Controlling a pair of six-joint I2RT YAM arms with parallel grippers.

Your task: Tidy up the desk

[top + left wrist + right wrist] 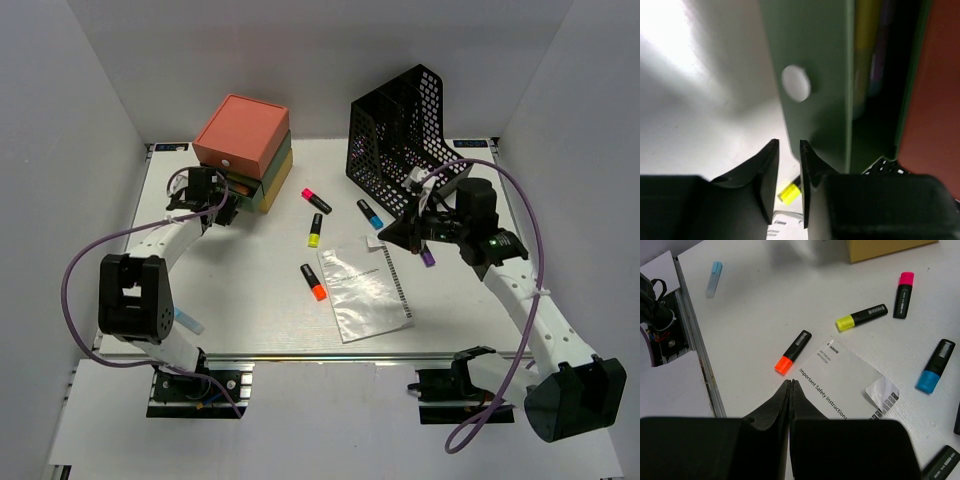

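Desk (pixel 250 300): white top, spread out in front of the drawer box (pixel 243 135), which stands toward the desk's far left corner. Left gripper (pixel 789 145) is close in at the box's front, fingers parted a crack with nothing between them: released, grasping nothing. Key relation: the green drawer (pixel 820 60), the box's middle tier, stands just ahead of the fingertips. Its white knob (pixel 796 83) sits above the gap between the fingers and roughly in line with it, not touching. A dark slot to the right of the drawer front suggests the drawer is pulled out some way. Yellow and purple things show inside, too blurred to name. Judgement: the left arm is by far the nearer to the box, so any work on the drawer falls to it, either a short reach up to the knob or a flat push on the front. Right gripper (pixel 790 382) is clenched and empty, hanging well to the right of the box, near a booklet (pixel 840 385). The orange highlighter (pixel 792 351) lies just past its tips, long axis slanted, cap end nearer. The yellow highlighter (pixel 861 318), pink highlighter (pixel 903 287) and blue highlighter (pixel 935 365) lie loose between there and the box, and the right arm looks better placed for those.
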